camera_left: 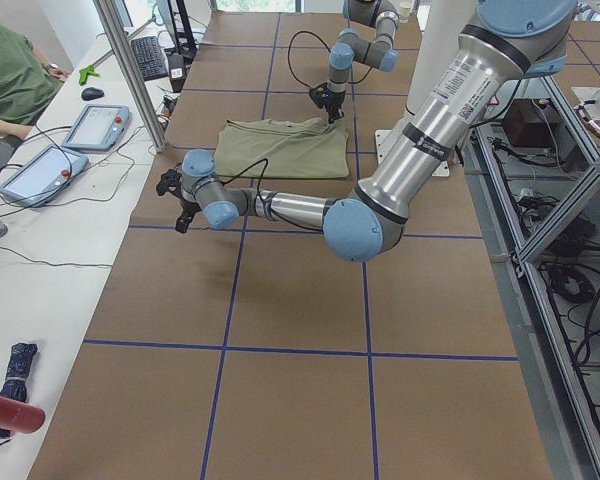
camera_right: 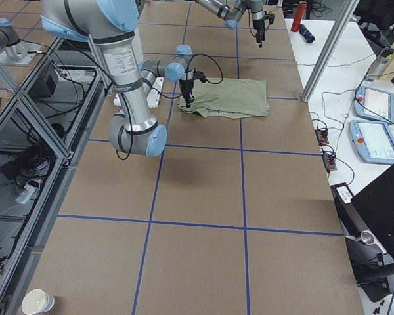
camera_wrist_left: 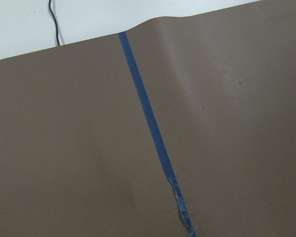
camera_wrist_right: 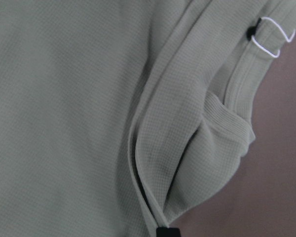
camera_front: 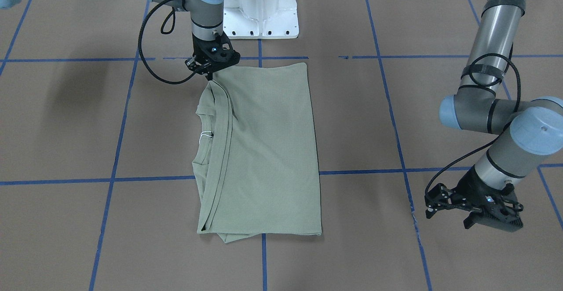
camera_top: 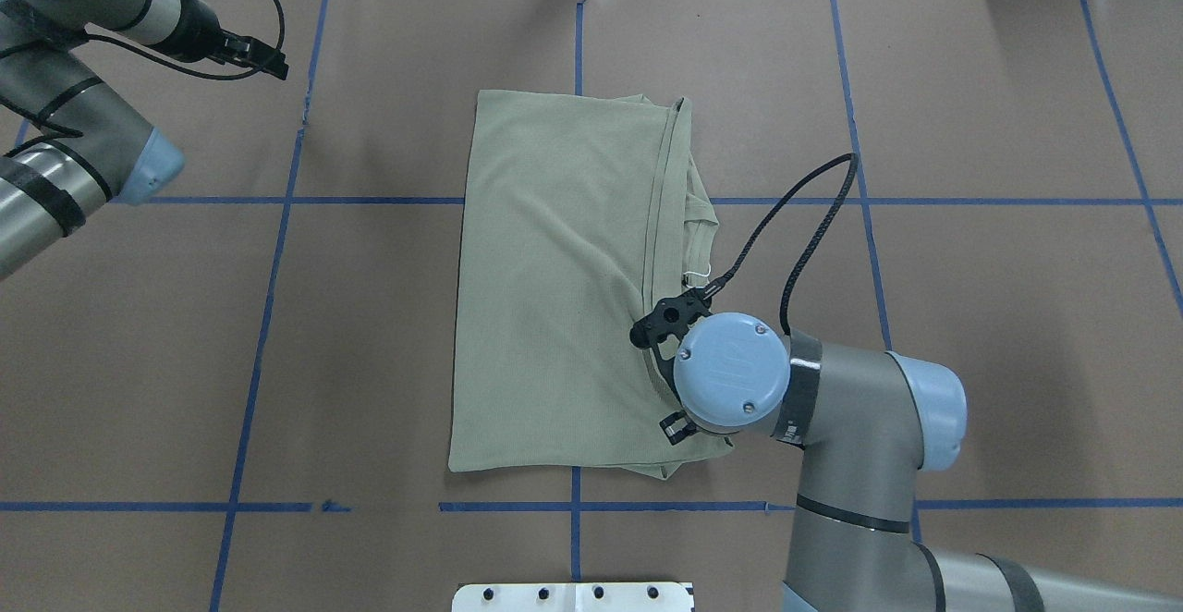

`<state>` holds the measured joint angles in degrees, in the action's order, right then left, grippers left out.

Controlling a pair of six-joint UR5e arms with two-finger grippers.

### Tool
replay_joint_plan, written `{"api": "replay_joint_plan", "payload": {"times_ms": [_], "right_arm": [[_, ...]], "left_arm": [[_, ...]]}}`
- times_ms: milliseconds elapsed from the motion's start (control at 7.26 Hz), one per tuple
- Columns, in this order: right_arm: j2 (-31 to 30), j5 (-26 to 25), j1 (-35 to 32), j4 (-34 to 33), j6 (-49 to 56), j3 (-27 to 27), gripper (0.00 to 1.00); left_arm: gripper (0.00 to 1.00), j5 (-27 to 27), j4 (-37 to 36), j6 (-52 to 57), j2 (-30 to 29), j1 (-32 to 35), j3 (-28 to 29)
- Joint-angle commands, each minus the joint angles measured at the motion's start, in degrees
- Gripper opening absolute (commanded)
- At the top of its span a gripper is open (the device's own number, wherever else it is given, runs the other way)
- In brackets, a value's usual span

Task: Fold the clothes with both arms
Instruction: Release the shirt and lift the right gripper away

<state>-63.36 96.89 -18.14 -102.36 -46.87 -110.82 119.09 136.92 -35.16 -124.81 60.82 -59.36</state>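
**A:** Location of the sage-green shirt (camera_front: 268, 150)?

**B:** Flat at the centre of the paper-covered table (camera_front: 66, 128). Folded into a long rectangle, one short end near the white pedestal (camera_front: 260, 14). Ribbed collar (camera_front: 202, 115) and white label loop (camera_front: 205, 136) exposed along the robot's right side.

**A:** Status of the right gripper (camera_front: 210, 75)?

**B:** Closed narrow, pinching the shirt's collar-side corner nearest the pedestal.

**A:** And the left gripper (camera_front: 448, 218)?

**B:** Spread wide, holding nothing. Poised above bare paper just beside a blue tape line (camera_front: 405, 185), well apart from the shirt.
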Motion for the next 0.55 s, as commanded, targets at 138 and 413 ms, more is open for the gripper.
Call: {"api": "replay_joint_plan", "payload": {"times_ms": [138, 413], "right_arm": [[-5.7, -0.3, 3.2, 0.1, -17.1, -5.1, 0.0], [-5.8, -4.1, 8.3, 0.3, -28.5, -4.9, 0.16]], "left_arm": [[1.0, 0.0, 0.4, 0.0, 0.0, -0.2, 0.0], [1.0, 0.0, 0.4, 0.0, 0.0, -0.3, 0.0]]}}
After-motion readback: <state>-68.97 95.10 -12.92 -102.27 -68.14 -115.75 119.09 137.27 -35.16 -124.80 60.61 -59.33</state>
